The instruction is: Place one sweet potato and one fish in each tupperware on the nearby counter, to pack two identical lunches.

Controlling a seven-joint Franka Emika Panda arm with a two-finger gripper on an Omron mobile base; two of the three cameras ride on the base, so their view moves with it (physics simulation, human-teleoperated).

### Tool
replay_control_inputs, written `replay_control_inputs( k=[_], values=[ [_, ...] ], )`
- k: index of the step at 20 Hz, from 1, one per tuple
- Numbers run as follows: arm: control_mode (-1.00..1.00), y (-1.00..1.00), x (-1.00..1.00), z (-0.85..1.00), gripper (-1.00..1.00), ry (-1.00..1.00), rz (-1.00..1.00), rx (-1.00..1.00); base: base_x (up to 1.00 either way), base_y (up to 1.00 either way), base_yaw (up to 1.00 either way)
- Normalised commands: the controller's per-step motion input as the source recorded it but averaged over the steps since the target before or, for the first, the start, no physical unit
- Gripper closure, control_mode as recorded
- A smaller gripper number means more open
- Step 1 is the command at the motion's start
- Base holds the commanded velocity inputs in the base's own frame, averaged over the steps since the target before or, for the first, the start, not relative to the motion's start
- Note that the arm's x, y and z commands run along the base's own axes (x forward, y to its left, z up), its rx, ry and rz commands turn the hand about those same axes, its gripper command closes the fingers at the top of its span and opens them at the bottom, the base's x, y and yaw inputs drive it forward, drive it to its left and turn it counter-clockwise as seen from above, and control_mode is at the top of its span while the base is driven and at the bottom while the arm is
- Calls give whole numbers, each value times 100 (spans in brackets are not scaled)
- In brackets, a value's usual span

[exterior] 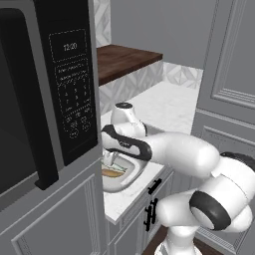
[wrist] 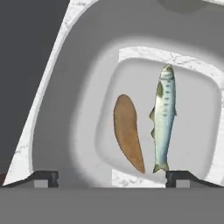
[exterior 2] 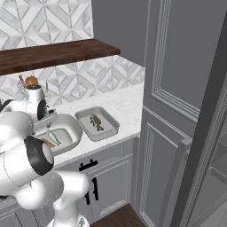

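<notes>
in the left base view the white arm bends over the white marble tabletop [exterior: 169, 104], and its pincer [exterior: 108, 158] hangs just above the round grey bowl-like container [exterior: 130, 175].

in the right base view the rectangular grey container [exterior 2: 111, 128] lies beside the round one and holds a dark fish [exterior 2: 95, 123].

in the hand view the pincer [wrist: 112, 176] is spread wide and pinches nothing. below it the orange-brown sweet potato [wrist: 127, 132] and the pale silvery fish [wrist: 164, 118] lie side by side in the round container.

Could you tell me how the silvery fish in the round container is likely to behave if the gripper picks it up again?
The silvery fish is long and slim, so gripped at one end it would probably droop or swing. Its glossy skin looks slippery; a mid-body pinch seems safer. Lying flat beside the sweet potato in the round tupperware, it seems unlikely to roll.
</notes>
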Motion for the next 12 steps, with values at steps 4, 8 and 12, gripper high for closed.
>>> replay_control_inputs(
  k=[4,8,12],
  values=[
    [-100,-100,-76,62,-100,0,-26,3,0,0,0],
    [-100,-99,-77,46,-100,3,-28,1,0,0,0],
    [-100,-94,-96,28,-100,13,-32,7,0,0,0]
  ],
)
